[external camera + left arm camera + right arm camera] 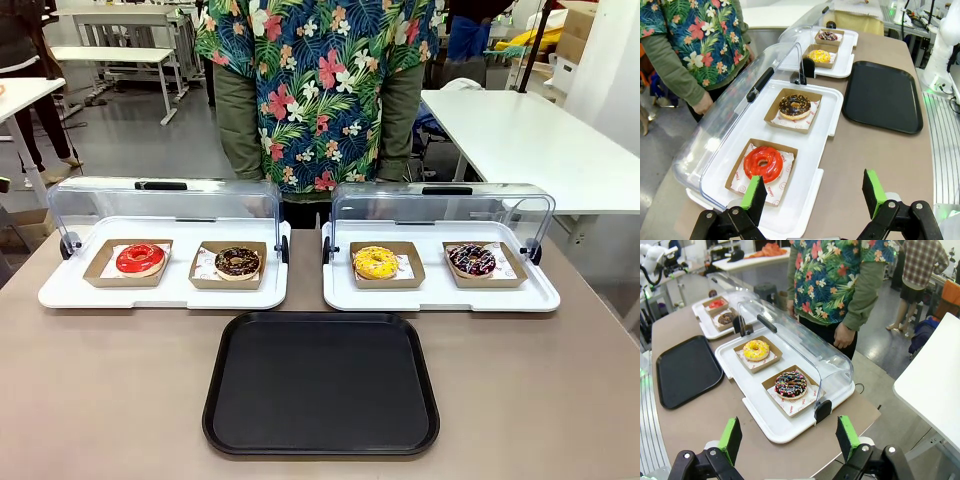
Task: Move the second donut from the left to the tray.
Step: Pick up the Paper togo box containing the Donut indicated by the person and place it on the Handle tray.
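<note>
The grey-brown table [100, 400] carries three things. A black tray [321, 385] lies flat in the middle, close to the near edge. Beyond it, toward the far edge, the left white tray [160, 293] and the right white tray [440, 299] sit side by side with a narrow gap between them. Their clear lids [165, 203] are swung up along the far side.

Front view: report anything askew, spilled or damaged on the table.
Nothing stands out. The chocolate-glazed donut sits whole in its cardboard holder on the left white tray, and the black tray lies flat; no spills.
</note>
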You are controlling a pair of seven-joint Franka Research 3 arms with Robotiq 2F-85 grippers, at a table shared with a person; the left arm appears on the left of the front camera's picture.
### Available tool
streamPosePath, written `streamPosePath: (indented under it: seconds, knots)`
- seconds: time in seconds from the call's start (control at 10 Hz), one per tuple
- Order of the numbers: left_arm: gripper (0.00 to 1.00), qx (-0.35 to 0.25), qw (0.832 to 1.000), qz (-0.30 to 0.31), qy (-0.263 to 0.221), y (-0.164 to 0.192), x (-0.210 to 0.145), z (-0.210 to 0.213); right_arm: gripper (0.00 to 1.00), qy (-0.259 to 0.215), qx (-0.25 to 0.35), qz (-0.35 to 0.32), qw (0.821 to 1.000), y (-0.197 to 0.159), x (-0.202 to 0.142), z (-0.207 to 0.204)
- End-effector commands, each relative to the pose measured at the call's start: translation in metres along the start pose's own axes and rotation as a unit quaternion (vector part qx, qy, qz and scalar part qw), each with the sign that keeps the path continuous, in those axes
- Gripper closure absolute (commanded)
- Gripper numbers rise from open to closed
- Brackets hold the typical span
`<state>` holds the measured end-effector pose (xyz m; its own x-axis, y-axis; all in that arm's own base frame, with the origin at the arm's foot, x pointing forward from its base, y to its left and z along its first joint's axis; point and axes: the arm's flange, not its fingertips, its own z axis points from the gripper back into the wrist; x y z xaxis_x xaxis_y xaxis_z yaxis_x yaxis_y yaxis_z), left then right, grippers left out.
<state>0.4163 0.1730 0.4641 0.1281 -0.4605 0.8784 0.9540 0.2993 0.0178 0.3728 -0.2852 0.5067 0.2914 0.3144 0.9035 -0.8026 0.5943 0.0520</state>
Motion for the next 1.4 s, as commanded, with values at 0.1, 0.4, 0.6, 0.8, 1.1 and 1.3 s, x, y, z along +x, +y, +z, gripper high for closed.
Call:
streamPosePath:
  seconds: [0.1,0.4,0.6,0.8,1.1,1.3]
  knots:
    - [0.00,-0.002,1.000,0.001,0.002,-0.0005,0.0016,0.0012,0.00,-0.007,0.000,0.004,1.000,-0.0006,0.0013,-0.0001]
    - [0.00,-0.002,1.000,0.001,0.002,-0.0005,0.0016,0.0012,0.00,-0.007,0.000,0.004,1.000,-0.0006,0.0013,-0.0001]
    - [0.00,-0.002,1.000,0.001,0.002,-0.0005,0.0016,0.0012,0.00,-0.007,0.000,0.004,1.000,-0.0006,0.0013,-0.0001]
    - [0.00,-0.002,1.000,0.001,0.002,-0.0005,0.0016,0.0012,0.00,-0.007,0.000,0.004,1.000,-0.0006,0.0013,-0.0001]
    - [0.00,-0.002,1.000,0.001,0.002,-0.0005,0.0016,0.0012,0.00,-0.007,0.000,0.004,1.000,-0.0006,0.0013,-0.0001]
    - [0.00,-0.002,1.000,0.001,0.002,-0.0005,0.0016,0.0012,0.00,-0.007,0.000,0.004,1.000,-0.0006,0.0013,-0.0001]
